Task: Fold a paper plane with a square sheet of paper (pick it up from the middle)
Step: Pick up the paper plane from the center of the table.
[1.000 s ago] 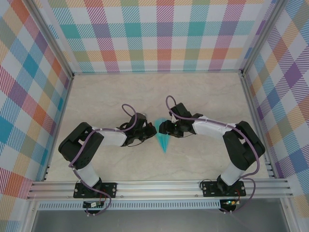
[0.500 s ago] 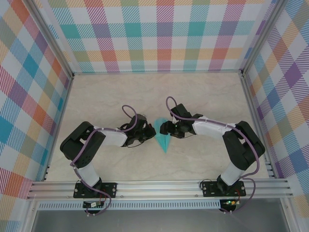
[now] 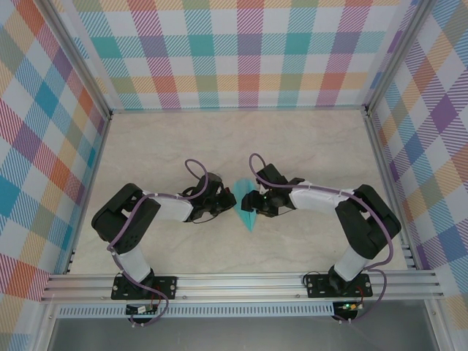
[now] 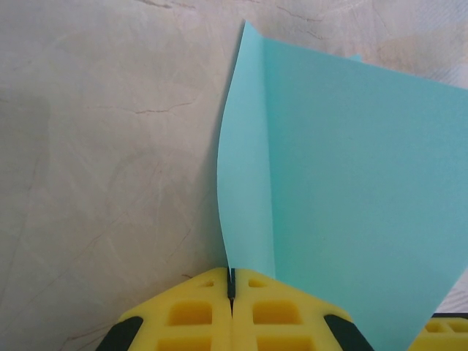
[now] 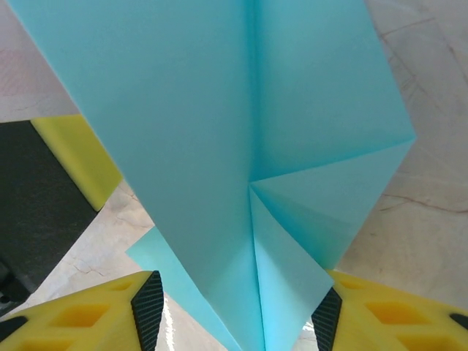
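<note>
**Both arms meet over a turquoise paper plane [image 3: 248, 210] at the middle of the tabletop [image 3: 307, 139].**

From where I stand, the plane sits between the two arms, its pointed tip aimed toward the near edge where the bases are bolted. The left end effector [image 4: 231, 284] has its yellow fingers [image 4: 190, 314] pressed flat together. One edge of the plane runs straight into the seam between them, so it is pinched there, with the rest of the paper rising and curving away above the marbled surface. The right end effector [image 5: 238, 322] comes in from the other side with its jaws standing apart, one on each side of the folded paper. The centre crease and layered flaps lie in the gap, and there is a little clearance at one pad.
</note>
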Controlling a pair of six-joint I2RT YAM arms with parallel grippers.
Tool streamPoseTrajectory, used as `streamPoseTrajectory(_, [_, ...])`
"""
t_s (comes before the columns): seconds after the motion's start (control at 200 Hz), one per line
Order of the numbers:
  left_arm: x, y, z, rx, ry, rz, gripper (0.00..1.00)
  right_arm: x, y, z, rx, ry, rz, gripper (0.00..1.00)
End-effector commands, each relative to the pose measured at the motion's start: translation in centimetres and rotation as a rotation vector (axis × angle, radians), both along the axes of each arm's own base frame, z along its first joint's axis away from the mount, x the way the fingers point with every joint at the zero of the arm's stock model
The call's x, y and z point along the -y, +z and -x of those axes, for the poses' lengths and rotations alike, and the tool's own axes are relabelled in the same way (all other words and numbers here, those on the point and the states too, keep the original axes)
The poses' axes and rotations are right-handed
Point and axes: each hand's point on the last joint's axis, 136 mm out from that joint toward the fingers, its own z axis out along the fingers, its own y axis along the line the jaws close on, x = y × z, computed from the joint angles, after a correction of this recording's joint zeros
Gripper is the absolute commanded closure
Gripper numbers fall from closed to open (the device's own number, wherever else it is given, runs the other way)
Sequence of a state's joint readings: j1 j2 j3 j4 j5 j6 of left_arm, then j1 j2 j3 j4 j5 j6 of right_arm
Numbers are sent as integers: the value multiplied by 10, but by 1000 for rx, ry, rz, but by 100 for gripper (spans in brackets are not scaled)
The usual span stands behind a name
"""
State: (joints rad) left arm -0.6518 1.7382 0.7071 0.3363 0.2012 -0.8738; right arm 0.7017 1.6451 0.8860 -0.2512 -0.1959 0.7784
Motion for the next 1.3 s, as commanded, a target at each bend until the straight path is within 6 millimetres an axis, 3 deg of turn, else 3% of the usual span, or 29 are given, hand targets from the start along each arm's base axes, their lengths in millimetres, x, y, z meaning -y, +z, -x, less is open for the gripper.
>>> streamPoseTrajectory(0.0, [-4, -2, -2, -11, 9, 11, 100, -8, 9, 6, 0, 7, -35, 43])
streamPoseTrajectory(0.25, [1, 3, 0, -8, -7, 36, 100, -18, 8, 8, 40, 59, -5, 45])
streamPoseTrajectory(0.55, [5, 14, 0, 5, -21, 61, 100, -15, 0, 8, 87, 94, 128, 43])
streamPoseTrajectory(1.295, [2, 19, 2, 5, -16, 62, 98, -7, -6, 1, 93, 47, 242, 70])
